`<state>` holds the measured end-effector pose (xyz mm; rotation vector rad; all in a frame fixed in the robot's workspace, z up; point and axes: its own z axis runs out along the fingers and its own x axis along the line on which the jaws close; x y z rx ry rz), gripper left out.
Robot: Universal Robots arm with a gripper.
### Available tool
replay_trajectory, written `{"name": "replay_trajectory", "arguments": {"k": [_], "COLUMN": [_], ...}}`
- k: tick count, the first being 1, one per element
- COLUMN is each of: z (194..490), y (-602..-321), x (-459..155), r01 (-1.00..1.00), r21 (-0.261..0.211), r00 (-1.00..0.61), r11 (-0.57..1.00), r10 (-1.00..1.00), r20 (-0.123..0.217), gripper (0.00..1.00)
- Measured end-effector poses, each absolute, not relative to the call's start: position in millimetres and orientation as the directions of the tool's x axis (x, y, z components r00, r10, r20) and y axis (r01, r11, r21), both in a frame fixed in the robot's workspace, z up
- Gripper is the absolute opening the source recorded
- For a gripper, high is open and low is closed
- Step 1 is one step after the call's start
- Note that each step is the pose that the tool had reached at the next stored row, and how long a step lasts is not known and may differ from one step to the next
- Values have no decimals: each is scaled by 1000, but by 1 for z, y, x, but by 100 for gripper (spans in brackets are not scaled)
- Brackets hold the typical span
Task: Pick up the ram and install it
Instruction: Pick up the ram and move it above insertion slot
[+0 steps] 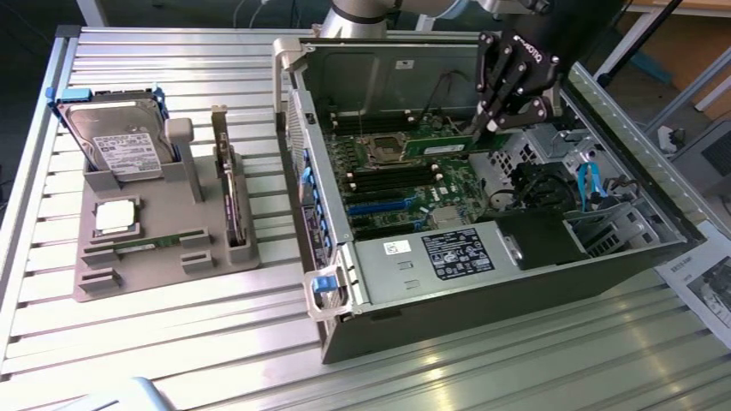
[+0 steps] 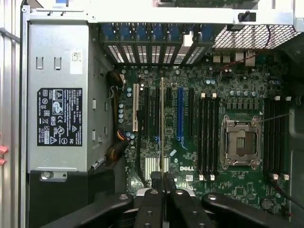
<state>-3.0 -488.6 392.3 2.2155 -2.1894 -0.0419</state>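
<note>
Exterior view: the claw (image 1: 494,130) is clamped on the ram (image 1: 443,147), over the motherboard (image 1: 395,184) inside the case (image 1: 365,68). I'd guess it's light, stiff and crackable, so pinch the top edge. Wrist view: the ram sits edge-on above the slots, and the DELL logo (image 2: 187,167) is readable.

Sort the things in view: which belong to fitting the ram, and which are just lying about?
In the job: the ram, clamped in the gripper; the open computer case; the memory slots on its board.
Lying about: the hard drive; the silver chip; the upright card; the grey holder.
</note>
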Motion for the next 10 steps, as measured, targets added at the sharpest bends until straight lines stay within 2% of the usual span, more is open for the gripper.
{"name": "replay_trajectory", "arguments": {"k": [10], "z": [392], "y": [-488], "x": [-1], "r01": [-999], "r21": [38], "r00": [12], "r11": [-12], "r10": [-1000], "r20": [-1], "gripper": [12]}}
